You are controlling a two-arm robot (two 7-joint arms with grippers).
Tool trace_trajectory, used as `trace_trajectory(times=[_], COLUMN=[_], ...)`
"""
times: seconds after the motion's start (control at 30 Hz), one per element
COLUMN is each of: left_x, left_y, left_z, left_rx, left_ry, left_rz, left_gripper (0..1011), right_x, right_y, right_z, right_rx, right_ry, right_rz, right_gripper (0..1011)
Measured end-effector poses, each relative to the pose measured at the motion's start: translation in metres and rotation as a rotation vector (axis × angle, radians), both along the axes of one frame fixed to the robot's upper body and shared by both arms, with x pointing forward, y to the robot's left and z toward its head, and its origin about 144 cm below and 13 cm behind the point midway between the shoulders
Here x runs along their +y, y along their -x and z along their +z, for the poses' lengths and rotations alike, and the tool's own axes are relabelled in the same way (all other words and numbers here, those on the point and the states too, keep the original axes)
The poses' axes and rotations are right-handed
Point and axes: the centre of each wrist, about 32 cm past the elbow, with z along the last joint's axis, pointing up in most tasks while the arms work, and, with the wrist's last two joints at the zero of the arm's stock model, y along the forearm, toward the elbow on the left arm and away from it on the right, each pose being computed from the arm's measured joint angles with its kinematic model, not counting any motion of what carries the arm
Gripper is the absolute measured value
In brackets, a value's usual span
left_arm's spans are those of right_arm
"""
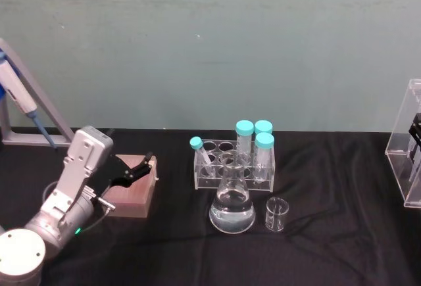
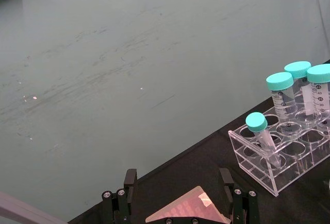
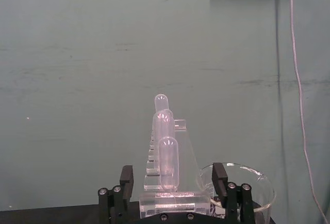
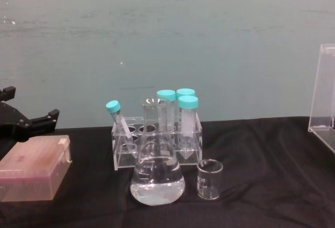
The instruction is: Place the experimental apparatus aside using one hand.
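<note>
The conical flask [image 1: 231,208] with clear liquid stands mid-table, also in the chest view [image 4: 157,173]. The small glass beaker [image 1: 277,214] [image 4: 210,180] sits just right of it. At the right edge stands the tall acrylic stand [image 1: 406,143] [image 4: 323,114]; the right wrist view shows its plastic pipettes [image 3: 166,152]. My right gripper [image 3: 172,183] is open, close in front of that stand, holding nothing. My left gripper [image 1: 140,167] [image 4: 32,103] [image 2: 178,183] hovers open over a pink box [image 1: 131,192].
A clear rack [image 1: 233,166] [image 2: 281,154] holding teal-capped tubes stands right behind the flask. The pink box [image 4: 34,167] [image 2: 186,209] lies at the left. A blue pipettor [image 1: 18,92] leans on a grey stand far left. A wide glass rim [image 3: 242,185] sits beside the acrylic stand.
</note>
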Motion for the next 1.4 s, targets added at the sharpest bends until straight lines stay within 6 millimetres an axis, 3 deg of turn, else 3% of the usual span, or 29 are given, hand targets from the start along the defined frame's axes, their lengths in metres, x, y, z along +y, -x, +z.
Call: trace_trajectory(times=[0.07, 1.4], left_x=[0.0, 0.0], left_y=[0.0, 0.0], left_z=[0.0, 0.0], left_rx=[0.0, 0.0], left_ry=[0.0, 0.0], left_rz=[0.0, 0.0], left_gripper=[1000, 1000], right_x=[0.0, 0.005], right_y=[0.0, 0.012], right_z=[0.0, 0.002], right_rx=[0.0, -0.038], right_ry=[0.0, 0.038], right_rz=[0.0, 0.01], right_gripper=[1003, 1003])
